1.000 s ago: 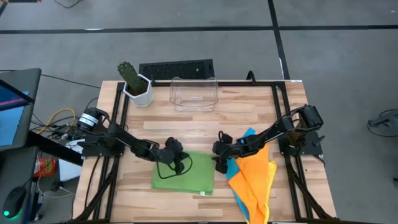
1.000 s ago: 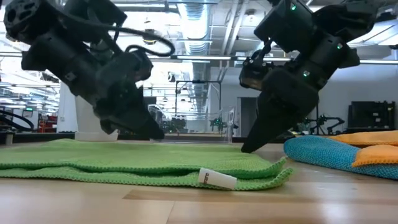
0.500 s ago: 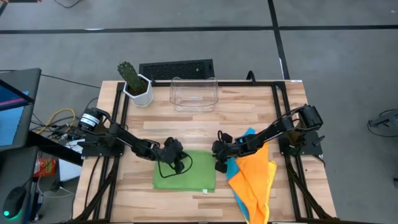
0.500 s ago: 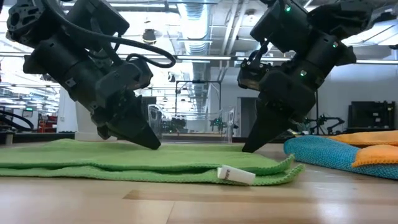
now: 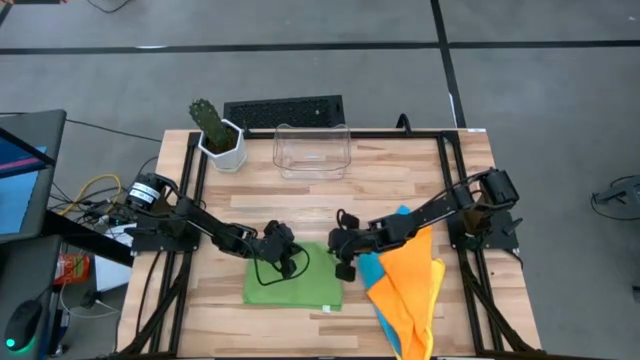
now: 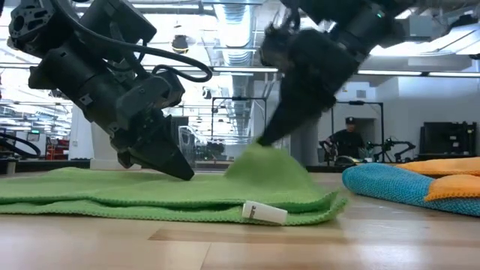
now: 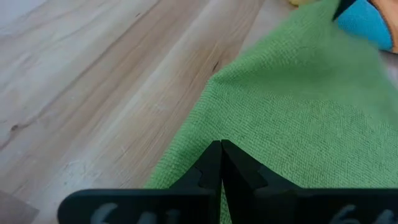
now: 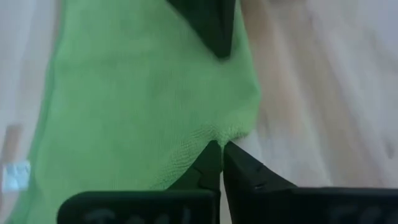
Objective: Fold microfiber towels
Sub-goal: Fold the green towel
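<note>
Illumination is bright, even and overhead, with ceiling fixtures glaring in the low view, soft shadows on the surface (image 5: 400,175), and motion blur on the right end effector (image 6: 262,139).

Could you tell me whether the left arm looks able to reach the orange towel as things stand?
Probably not readily: the left gripper is shut, pressing the green towel, and the right gripper, pinching that towel's corner, stands between it and the orange towel.

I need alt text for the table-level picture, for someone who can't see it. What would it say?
The right gripper pinches a green towel into a peak, while the left gripper presses it flat. Blue and orange towels lie alongside.
</note>
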